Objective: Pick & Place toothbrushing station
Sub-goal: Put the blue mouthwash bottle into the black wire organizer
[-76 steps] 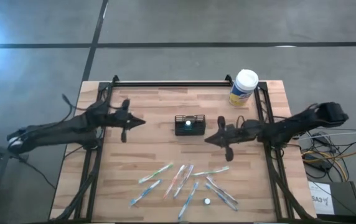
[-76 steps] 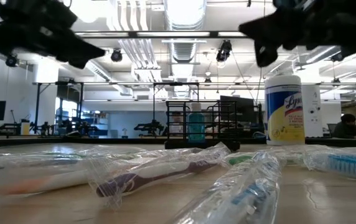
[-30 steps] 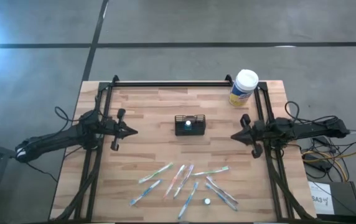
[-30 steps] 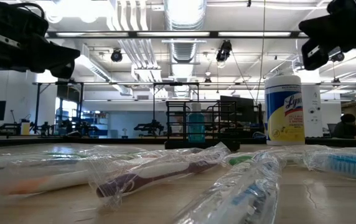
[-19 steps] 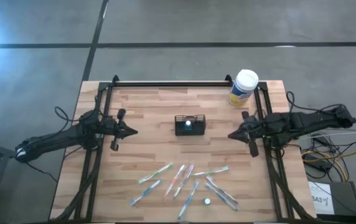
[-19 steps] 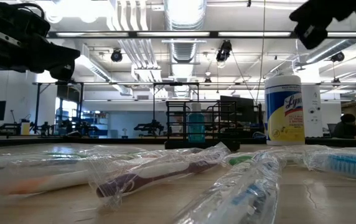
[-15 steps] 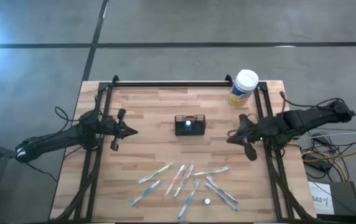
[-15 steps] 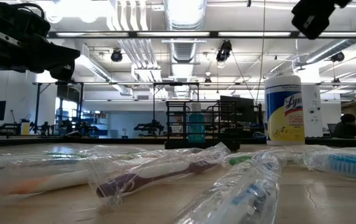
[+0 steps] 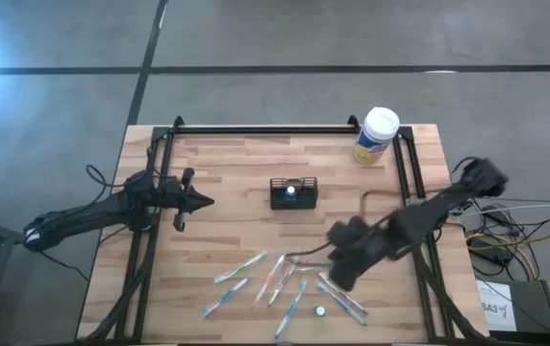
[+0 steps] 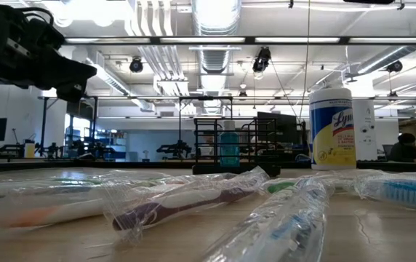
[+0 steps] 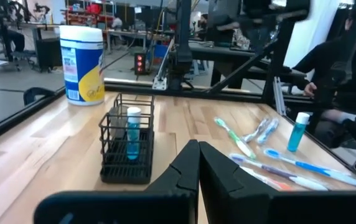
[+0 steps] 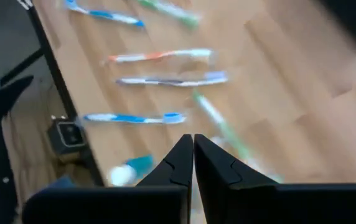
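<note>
- The small black wire box (image 9: 293,193) stands upright in the middle of the wooden table.
- A little blue bottle (image 11: 132,132) stands inside.

Wooden table (image 9: 237,163): mesh caddy (image 9: 293,193), canister (image 9: 377,135), wrapped toothbrushes (image 9: 285,281).

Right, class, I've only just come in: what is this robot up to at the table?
Nothing is held yet. The right gripper, fingers shut, is over the wrapped toothbrushes scattered along the table's near side. The left gripper, also shut, waits at the left side. The black wire caddy stands mid-table with a small blue bottle in it, and no toothbrush in it yet. A wipes canister sits at the far right corner.
</note>
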